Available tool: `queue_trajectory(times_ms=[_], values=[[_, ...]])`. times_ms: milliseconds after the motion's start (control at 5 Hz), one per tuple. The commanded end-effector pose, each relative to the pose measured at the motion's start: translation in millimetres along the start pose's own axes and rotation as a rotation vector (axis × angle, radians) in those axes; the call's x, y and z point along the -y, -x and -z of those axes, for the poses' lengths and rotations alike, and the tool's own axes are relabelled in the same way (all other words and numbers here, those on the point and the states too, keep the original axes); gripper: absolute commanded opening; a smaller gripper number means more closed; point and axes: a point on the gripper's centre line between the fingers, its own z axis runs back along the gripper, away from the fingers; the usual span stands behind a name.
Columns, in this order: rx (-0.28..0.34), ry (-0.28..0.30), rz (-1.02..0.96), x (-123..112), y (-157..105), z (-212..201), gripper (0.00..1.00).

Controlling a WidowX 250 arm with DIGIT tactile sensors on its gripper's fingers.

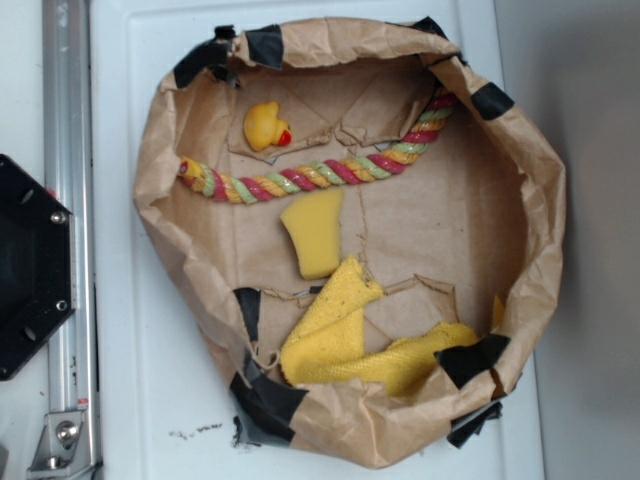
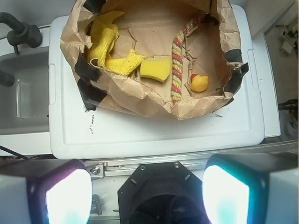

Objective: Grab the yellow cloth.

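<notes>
In the wrist view the cloth point(image 2: 108, 44) is seen at the far left of the paper nest point(image 2: 154, 105), draped against its wall, with its long axis running from that wall toward the sponge point(image 2: 156, 68) just beside it. The gripper point(image 2: 147, 196) is held spread apart and empty, well short of the nest, so the cloth lies ahead and to its left.

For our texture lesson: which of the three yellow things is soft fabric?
The yellow cloth, nubby and folded; the sponge is a smooth block, the duck moulded.
</notes>
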Motion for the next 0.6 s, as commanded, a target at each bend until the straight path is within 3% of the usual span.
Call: queue_trajectory(times_ms=[0,200,400], values=[[0.000,0.000,0.000,0,0,0,1.00],[0.113,0.028,0.044,-15,-49,11,1.00],[0.211,0.072,0.117,-5,-96,38,1.00]])
